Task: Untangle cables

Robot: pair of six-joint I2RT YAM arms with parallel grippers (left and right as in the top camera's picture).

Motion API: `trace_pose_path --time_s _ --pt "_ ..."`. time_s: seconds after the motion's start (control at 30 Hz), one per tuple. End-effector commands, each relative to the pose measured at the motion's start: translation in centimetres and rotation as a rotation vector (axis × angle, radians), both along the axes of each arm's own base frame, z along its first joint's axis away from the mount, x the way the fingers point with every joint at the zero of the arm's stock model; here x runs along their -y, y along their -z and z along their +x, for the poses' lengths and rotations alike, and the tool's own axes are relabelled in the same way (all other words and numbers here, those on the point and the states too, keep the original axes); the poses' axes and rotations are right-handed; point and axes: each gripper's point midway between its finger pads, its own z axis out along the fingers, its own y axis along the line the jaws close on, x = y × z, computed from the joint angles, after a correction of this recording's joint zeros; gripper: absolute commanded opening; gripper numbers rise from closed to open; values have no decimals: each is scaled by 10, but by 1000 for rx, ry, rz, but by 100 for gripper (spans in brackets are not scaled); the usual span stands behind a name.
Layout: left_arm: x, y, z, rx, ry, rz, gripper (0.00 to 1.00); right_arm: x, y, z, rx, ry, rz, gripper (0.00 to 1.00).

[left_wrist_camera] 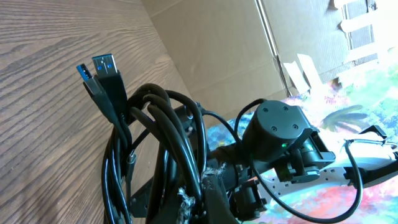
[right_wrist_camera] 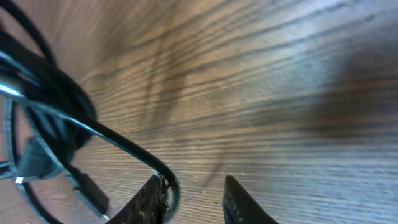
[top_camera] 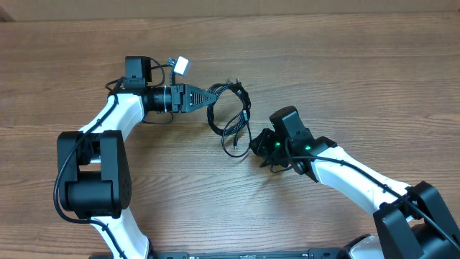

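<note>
Wood table point(top_camera: 338, 65), cables point(top_camera: 231, 108) gripped by left tool point(top_camera: 214, 94), beside right tool point(top_camera: 254, 146)

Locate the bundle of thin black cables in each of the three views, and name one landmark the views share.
Overhead: the bundle of thin black cables lies at the centre of the picture.
Left wrist: the cables fill the lower left, with blue-tipped plugs on top.
Right wrist: the cables run along the left edge, blurred.
Shared landmark: the brown wood-grain table.

left gripper point(top_camera: 215, 96) clamped tight, arm stretched rightward; right gripper point(top_camera: 254, 147) jaws slightly parted, arm reaching in toward centre
</note>
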Motion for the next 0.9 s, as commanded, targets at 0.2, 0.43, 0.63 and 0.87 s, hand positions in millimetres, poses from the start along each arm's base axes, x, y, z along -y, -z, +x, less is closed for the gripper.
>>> trace_pose_path --time_s 0.2,0.43,0.63,0.87 --pt "3 0 -3 -19 18 -18 4 -12 -7 -1 37 -25 18 30" --pt "3 0 -3 -19 18 -18 4 -4 -2 5 81 13 -58 32" --pt "3 0 -3 -19 18 -18 4 -9 2 12 101 9 -45 36" --pt "3 0 -3 -19 18 -18 4 -14 11 12 89 -4 -38 20"
